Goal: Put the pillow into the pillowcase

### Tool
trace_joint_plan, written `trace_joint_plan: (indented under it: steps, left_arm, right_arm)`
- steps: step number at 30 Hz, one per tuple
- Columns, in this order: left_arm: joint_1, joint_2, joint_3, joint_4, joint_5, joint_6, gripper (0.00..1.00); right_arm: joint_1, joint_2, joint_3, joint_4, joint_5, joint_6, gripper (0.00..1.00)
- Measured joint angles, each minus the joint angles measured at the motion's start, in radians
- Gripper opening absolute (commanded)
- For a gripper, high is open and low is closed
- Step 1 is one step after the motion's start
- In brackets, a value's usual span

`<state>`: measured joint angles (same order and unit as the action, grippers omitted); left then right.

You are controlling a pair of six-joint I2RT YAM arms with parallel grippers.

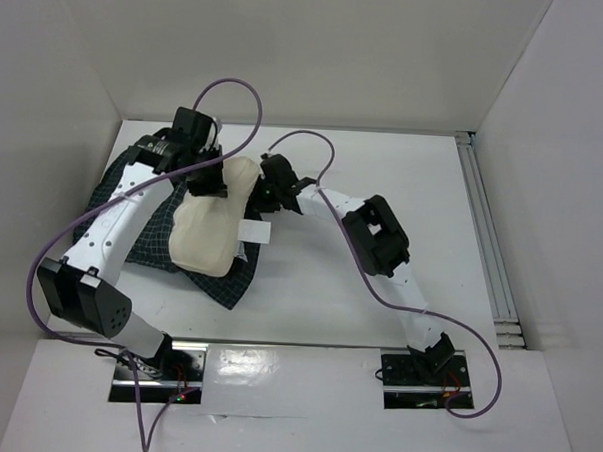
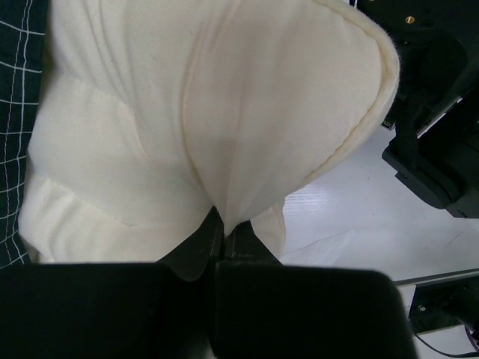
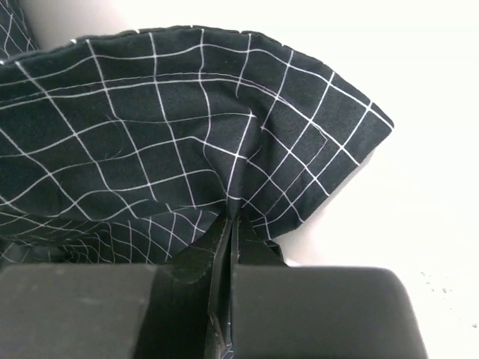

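The cream-white pillow (image 1: 213,227) lies on top of the dark checked pillowcase (image 1: 151,241) at the left middle of the table. My left gripper (image 1: 205,180) is shut on the pillow's far end; in the left wrist view the pillow (image 2: 209,112) bunches up from between the closed fingers (image 2: 222,226). My right gripper (image 1: 266,187) is shut on a fold of the pillowcase (image 3: 187,127) next to the pillow's far right corner, its gripper (image 3: 232,217) pinching the cloth. A small white tag (image 1: 253,230) sticks out on the pillow's right side.
White walls enclose the table at the back and left. A metal rail (image 1: 489,244) runs along the right edge. Purple cables (image 1: 237,88) loop above both arms. The right arm's elbow (image 1: 381,235) sits mid-table.
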<state>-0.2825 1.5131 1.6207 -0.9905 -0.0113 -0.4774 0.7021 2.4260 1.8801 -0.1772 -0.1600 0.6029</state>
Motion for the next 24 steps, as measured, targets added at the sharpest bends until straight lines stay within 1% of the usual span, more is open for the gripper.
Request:
trace_joint_plan:
  steps: [3, 6, 8, 10, 12, 14, 17, 19, 21, 24]
  left_arm:
    - [0.007, -0.014, -0.020, 0.014, 0.010, 0.000, 0.00]
    - [0.008, -0.016, -0.030, 0.020, 0.015, 0.001, 0.00]
    - [0.009, -0.016, -0.031, 0.021, 0.018, 0.003, 0.00]
    - [0.006, -0.011, -0.023, 0.019, 0.019, 0.005, 0.00]
    - [-0.003, 0.015, 0.009, 0.012, 0.004, 0.005, 0.00]
    - [-0.021, 0.075, 0.070, 0.022, -0.023, 0.003, 0.00]
    - [-0.067, 0.203, 0.195, 0.053, 0.005, -0.007, 0.00]
    - [-0.109, 0.241, 0.226, 0.080, 0.027, -0.021, 0.00]
    - [-0.137, 0.253, 0.220, 0.103, 0.035, -0.023, 0.00]
    - [-0.138, 0.289, 0.200, 0.119, 0.000, -0.026, 0.00]
  right_arm:
    - [-0.003, -0.018, -0.034, 0.020, 0.002, 0.002, 0.00]
    - [-0.019, -0.100, -0.140, 0.034, -0.016, 0.007, 0.00]
    - [-0.049, -0.201, -0.242, 0.053, -0.056, 0.025, 0.00]
    - [-0.100, -0.326, -0.303, 0.064, -0.092, 0.036, 0.00]
    - [-0.148, -0.457, -0.311, 0.079, -0.106, 0.035, 0.00]
    - [-0.185, -0.605, -0.311, 0.125, -0.118, 0.035, 0.00]
    - [-0.174, -0.808, -0.354, 0.141, -0.113, 0.019, 0.00]
    - [-0.158, -0.910, -0.433, 0.142, -0.092, 0.005, 0.00]
    - [-0.164, -0.959, -0.507, 0.139, -0.076, 0.005, 0.00]
    - [-0.177, -0.961, -0.623, 0.148, -0.058, 0.010, 0.00]
